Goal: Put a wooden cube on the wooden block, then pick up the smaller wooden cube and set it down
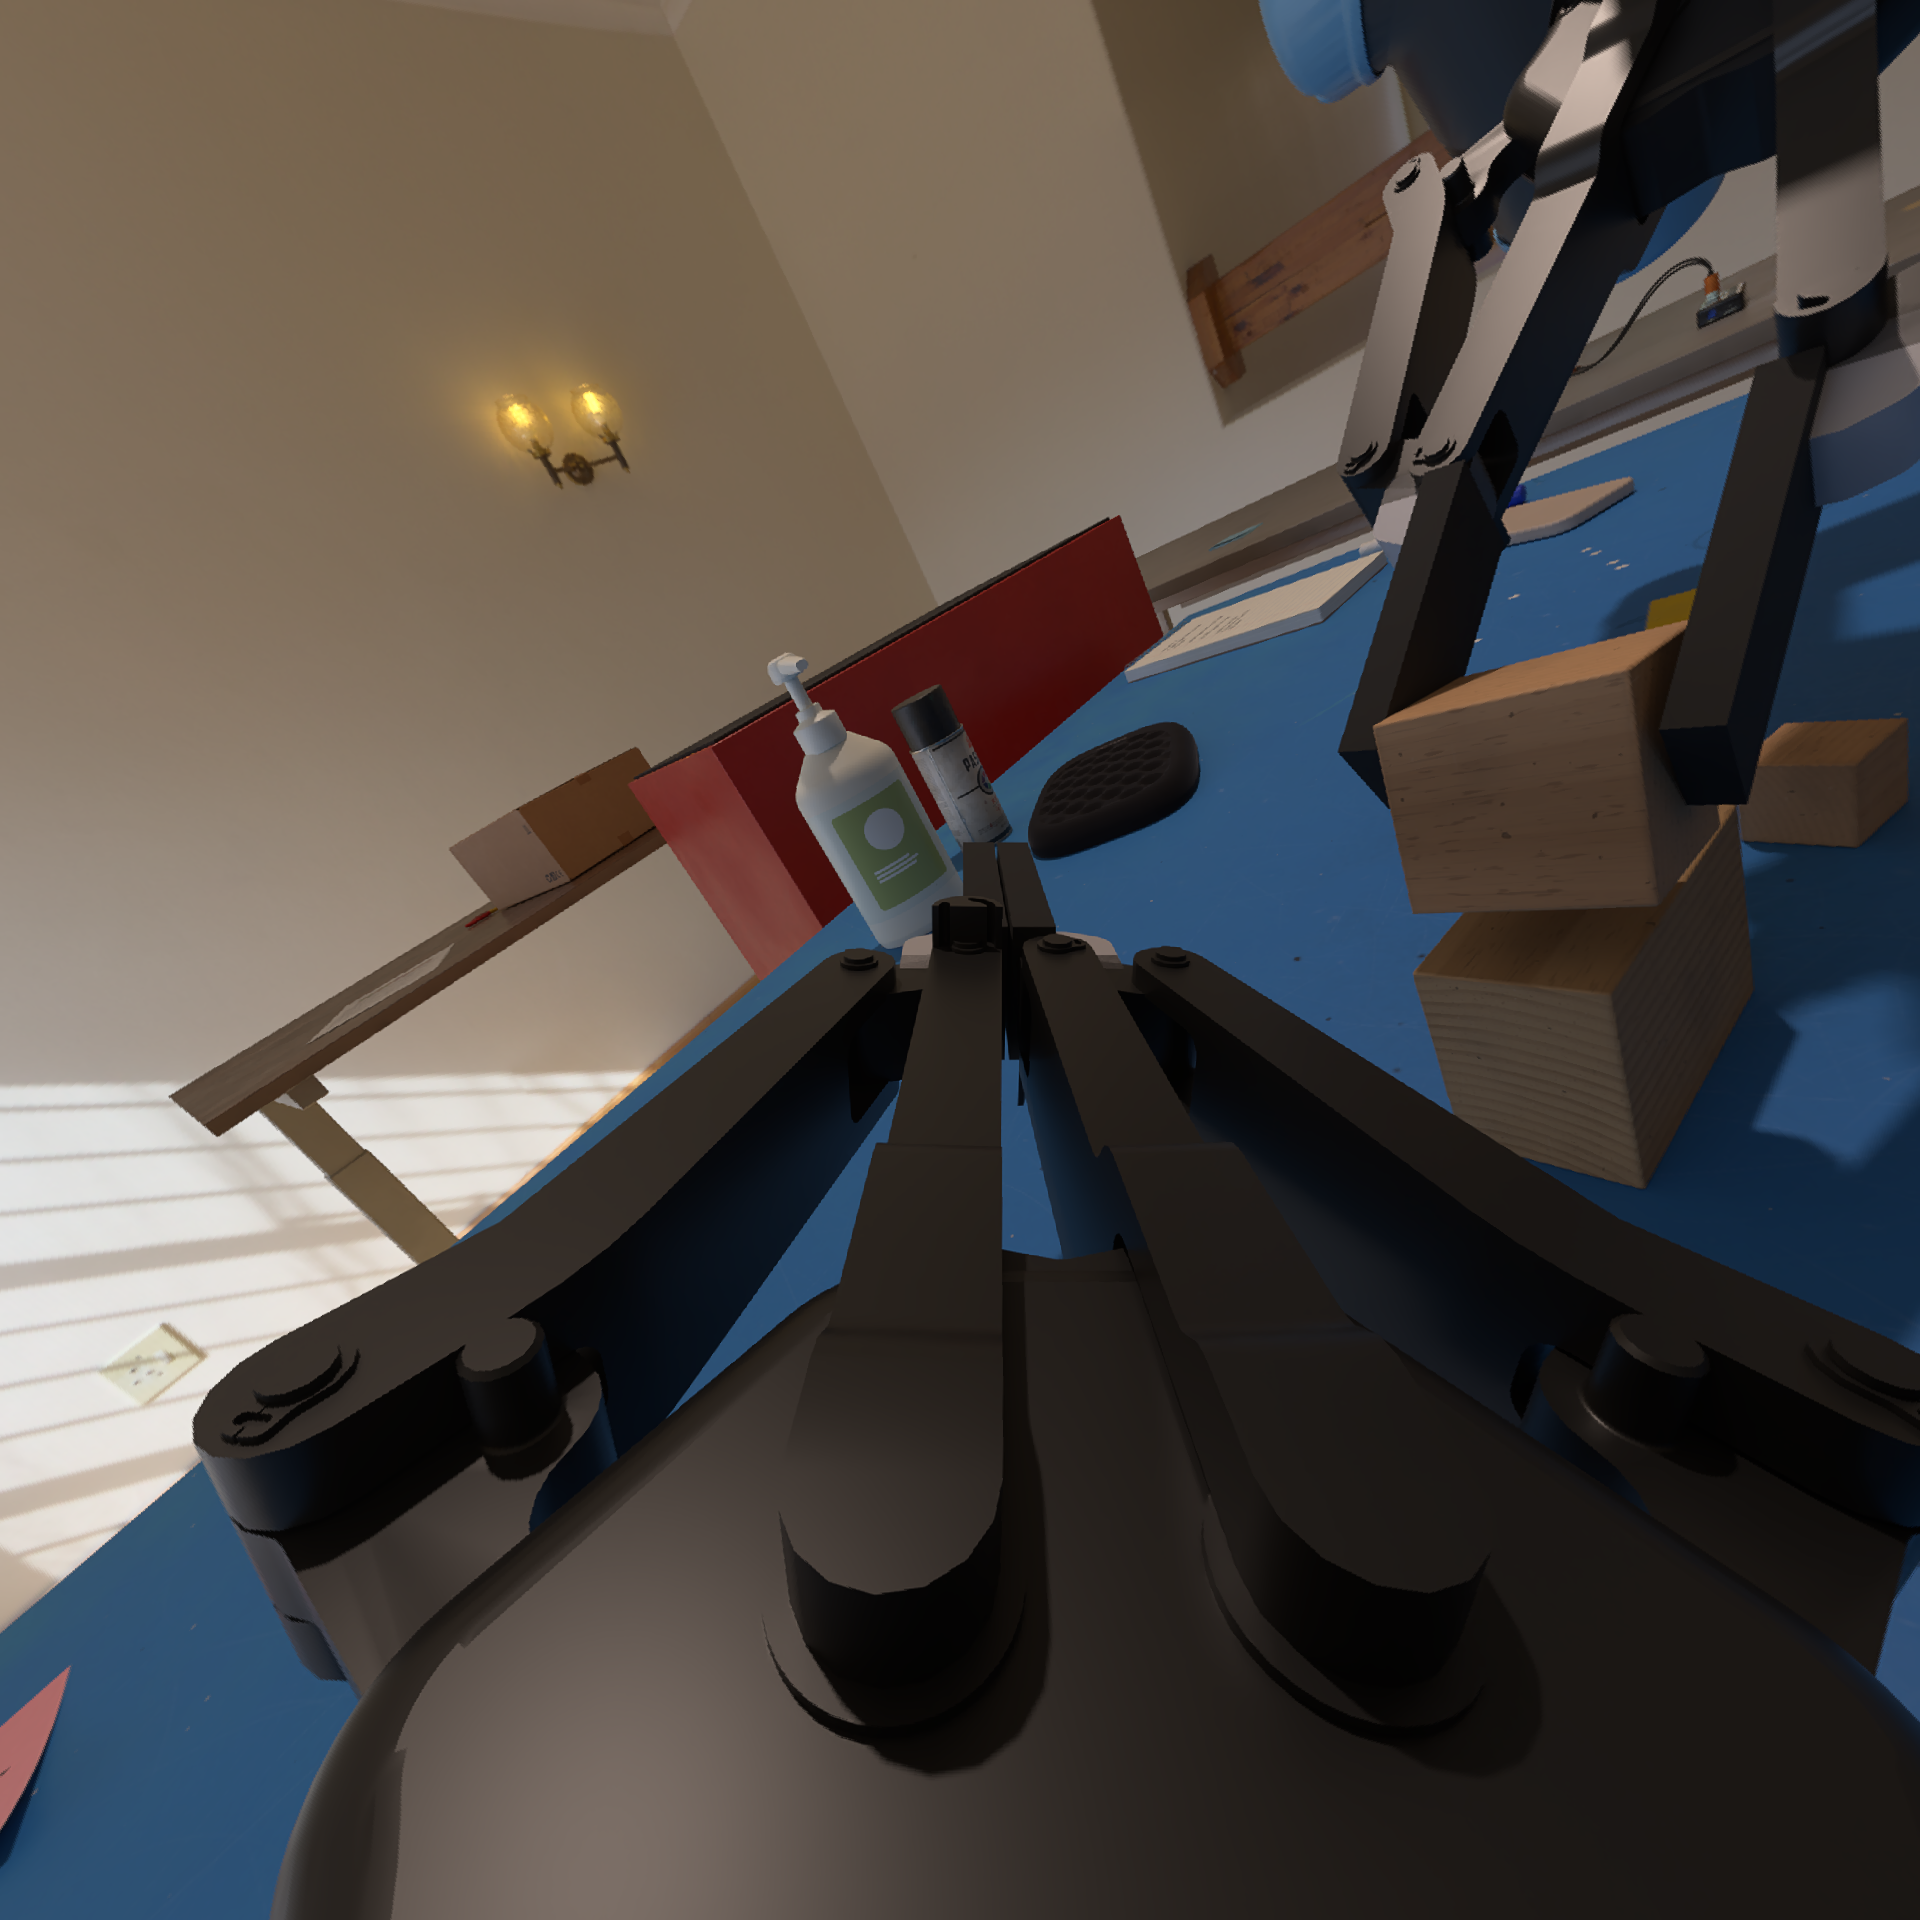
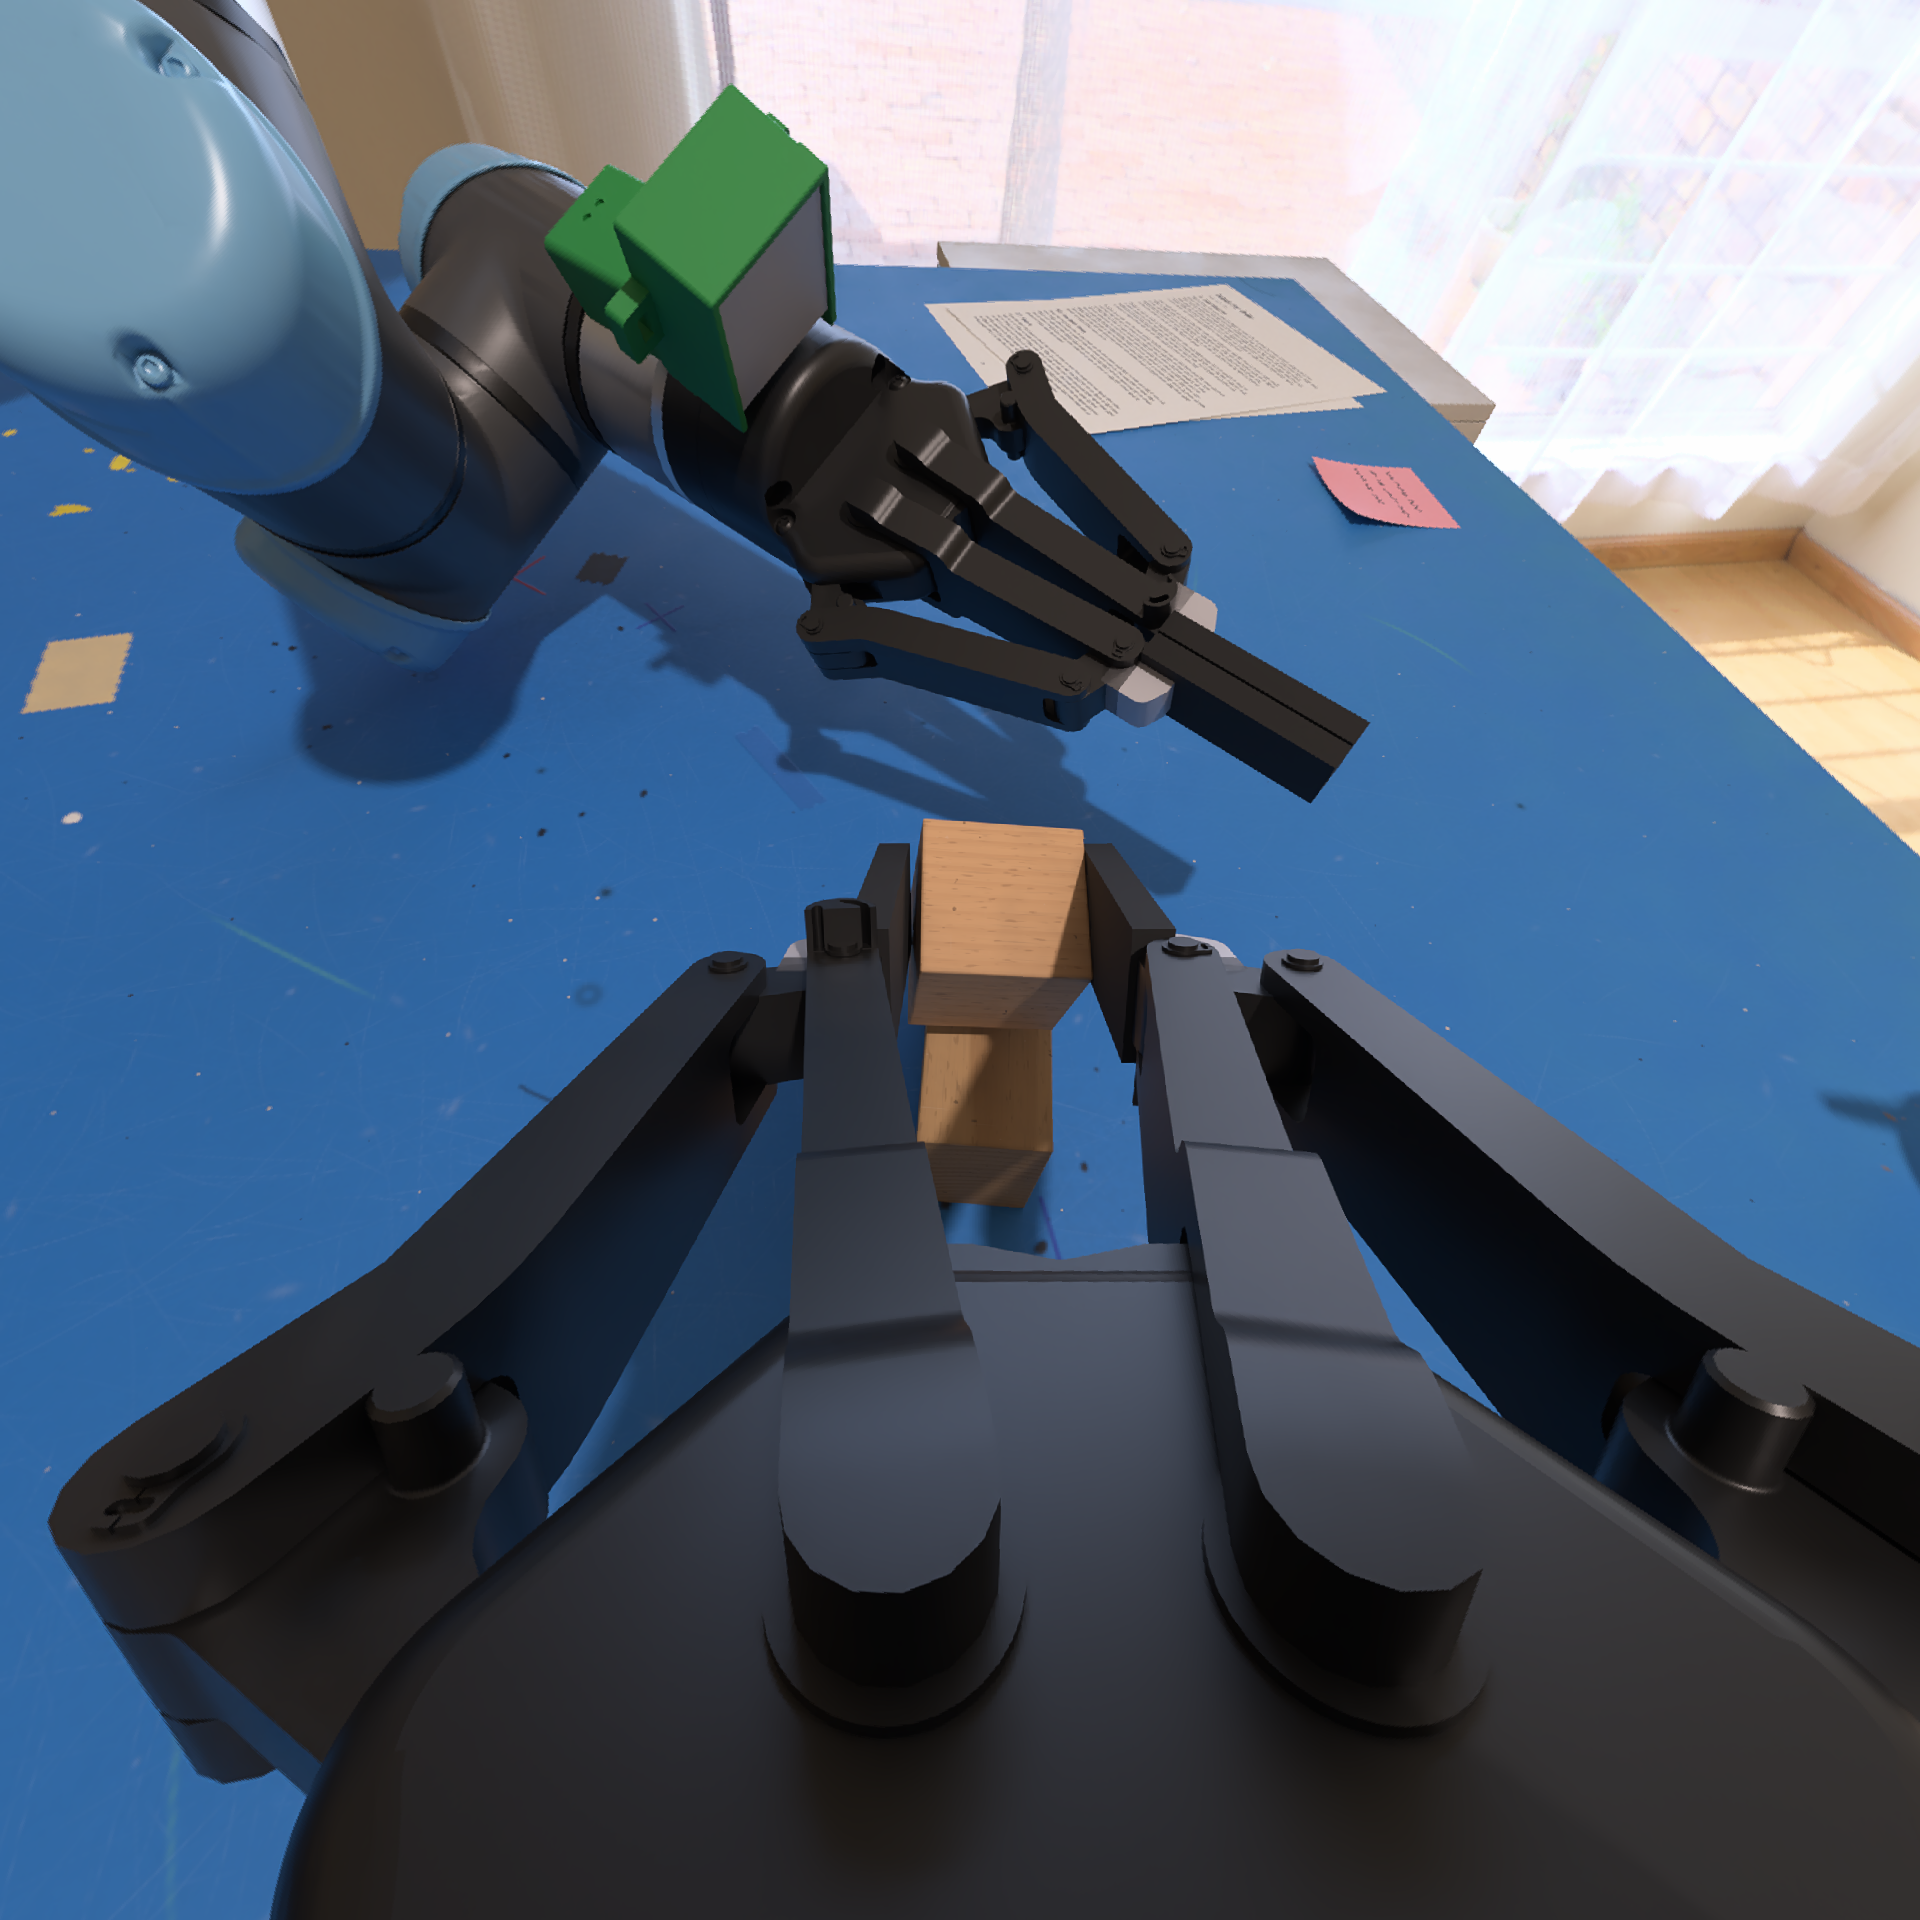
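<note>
Looking across the blue table (image 2: 312, 935), we see our right gripper (image 2: 1000, 914) clamped on a wooden cube (image 2: 997, 914), held on top of the wooden block (image 2: 985, 1117) and touching it. Our left gripper (image 1: 1003, 883) hovers nearby, fingers pressed together on nothing. Only the left wrist view shows the smaller wooden cube (image 1: 1829, 779) behind the stack, plus a pump bottle (image 1: 868, 821) and spray can (image 1: 951, 769).

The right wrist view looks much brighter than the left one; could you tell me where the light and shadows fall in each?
Right wrist view: daylight through the curtained window washes out the top right, and the left pincer casts a shadow on the blue table. Left wrist view: dimmer, a wall lamp glows.
</note>
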Controlling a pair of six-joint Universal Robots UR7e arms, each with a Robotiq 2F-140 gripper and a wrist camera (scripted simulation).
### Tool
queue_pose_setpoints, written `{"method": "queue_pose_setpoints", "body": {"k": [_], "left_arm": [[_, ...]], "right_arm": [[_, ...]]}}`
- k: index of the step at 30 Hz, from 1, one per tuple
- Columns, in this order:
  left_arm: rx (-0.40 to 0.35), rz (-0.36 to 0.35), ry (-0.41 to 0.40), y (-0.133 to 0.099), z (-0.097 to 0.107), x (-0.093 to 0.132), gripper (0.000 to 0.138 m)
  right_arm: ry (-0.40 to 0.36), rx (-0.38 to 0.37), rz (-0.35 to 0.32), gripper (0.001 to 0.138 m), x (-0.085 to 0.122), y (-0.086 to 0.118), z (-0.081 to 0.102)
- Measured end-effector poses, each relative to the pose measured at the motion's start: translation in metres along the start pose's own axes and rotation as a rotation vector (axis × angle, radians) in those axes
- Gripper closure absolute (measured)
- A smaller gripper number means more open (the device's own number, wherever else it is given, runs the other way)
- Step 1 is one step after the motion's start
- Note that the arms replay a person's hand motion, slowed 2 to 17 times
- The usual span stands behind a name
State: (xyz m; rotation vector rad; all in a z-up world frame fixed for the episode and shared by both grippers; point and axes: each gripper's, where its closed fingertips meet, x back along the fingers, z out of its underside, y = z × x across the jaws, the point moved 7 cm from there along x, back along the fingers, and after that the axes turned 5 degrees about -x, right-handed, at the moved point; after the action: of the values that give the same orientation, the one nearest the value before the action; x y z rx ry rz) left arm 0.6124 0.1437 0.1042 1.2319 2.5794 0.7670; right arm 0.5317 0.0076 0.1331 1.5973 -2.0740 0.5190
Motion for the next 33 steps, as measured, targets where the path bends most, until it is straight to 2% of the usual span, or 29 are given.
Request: {"method": "queue_pose_setpoints", "body": {"k": [13, 33], "left_arm": [[-0.017, 0.001, 0.015, 0.003, 0.003, -0.007, 0.138], [-0.049, 0.01, 0.036, 0.002, 0.005, -0.013, 0.138]], "right_arm": [[0.018, -0.011, 0.019, 0.096, -0.005, -0.004, 0.005], [0.029, -0.024, 0.022, 0.096, 0.0, -0.005, 0.007]]}}
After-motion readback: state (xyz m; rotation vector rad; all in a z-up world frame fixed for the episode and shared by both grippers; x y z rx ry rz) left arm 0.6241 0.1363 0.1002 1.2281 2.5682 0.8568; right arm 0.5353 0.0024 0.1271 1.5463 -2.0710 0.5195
